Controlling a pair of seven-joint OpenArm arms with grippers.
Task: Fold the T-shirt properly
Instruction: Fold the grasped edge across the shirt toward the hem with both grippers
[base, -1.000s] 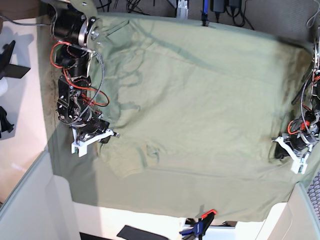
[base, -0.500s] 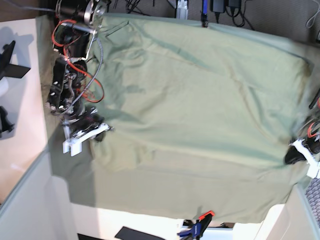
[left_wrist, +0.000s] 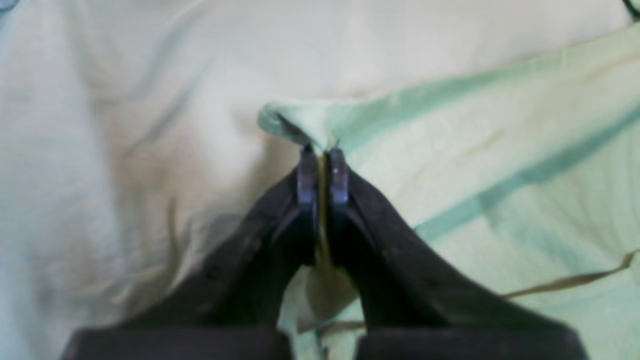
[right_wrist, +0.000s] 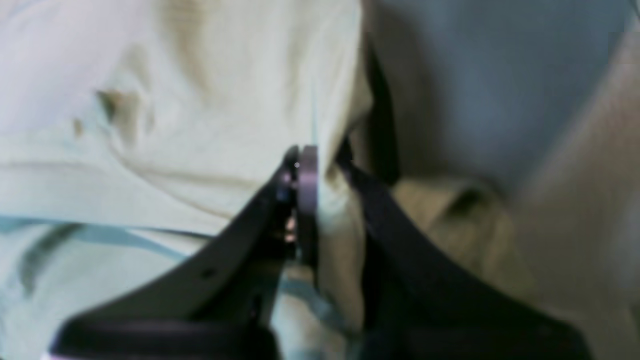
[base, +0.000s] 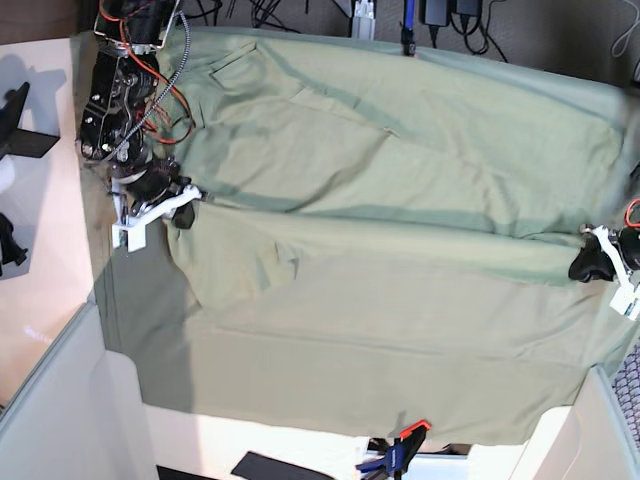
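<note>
Base view: your T-shirt (base: 400, 190) lies stretched across the green cloth sheet (base: 330, 400), pulled taut between both arms. Your left gripper (left_wrist: 322, 167) is clenched on a pinched corner of the shirt at that view's right; your right gripper (right_wrist: 320, 165) is clamped on the shirt's edge at its left.
</note>
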